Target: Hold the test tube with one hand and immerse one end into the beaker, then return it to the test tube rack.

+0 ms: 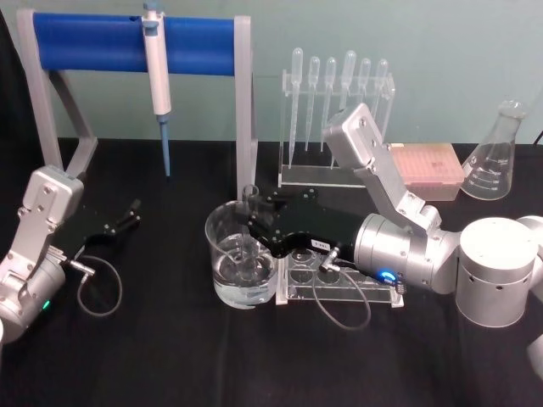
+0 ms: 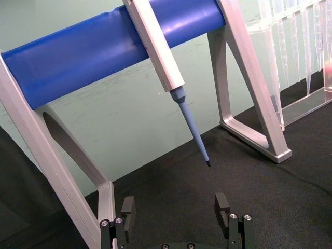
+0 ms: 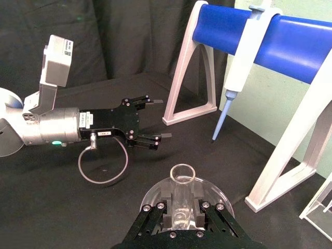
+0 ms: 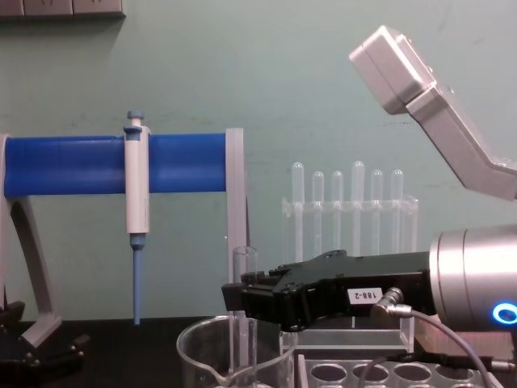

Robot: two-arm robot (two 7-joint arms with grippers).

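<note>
In the head view, the right gripper (image 1: 257, 231) reaches in from the right and pinches the one test tube (image 1: 250, 202) upright. The tube's lower end sits inside the single beaker (image 1: 214, 246), near the middle of the table. It appears to dip into the liquid, so I judge the immersion step reached. Lifting the tube out and returning it to the test tube rack (image 1: 373, 292), just right of the beaker, is left to do. The rack holes I can see look vacant. The left gripper (image 1: 131, 212) rests at the near left, its fingers spread and holding nothing. At the far side stand six pipettes (image 1: 339, 93), one micropipette (image 1: 157, 72) on the blue stand (image 1: 93, 47), one conical flask (image 1: 496, 157) and one pink tip box (image 1: 428, 165).

In the left wrist view, the left gripper (image 2: 175, 207) is wide apart and points at the micropipette (image 2: 161, 57).

In the right wrist view, the right gripper (image 3: 181, 218) is pressed on the test tube (image 3: 182, 179), and the beaker (image 3: 151, 194) is directly below. Beyond them, the left gripper (image 3: 160, 119) is spread.

In the chest view, the right gripper (image 4: 242, 301) grips the test tube (image 4: 245, 267) partway down. The tube's bottom is below the rim of the beaker (image 4: 198, 347). The six pipettes (image 4: 355, 202) stand behind.
</note>
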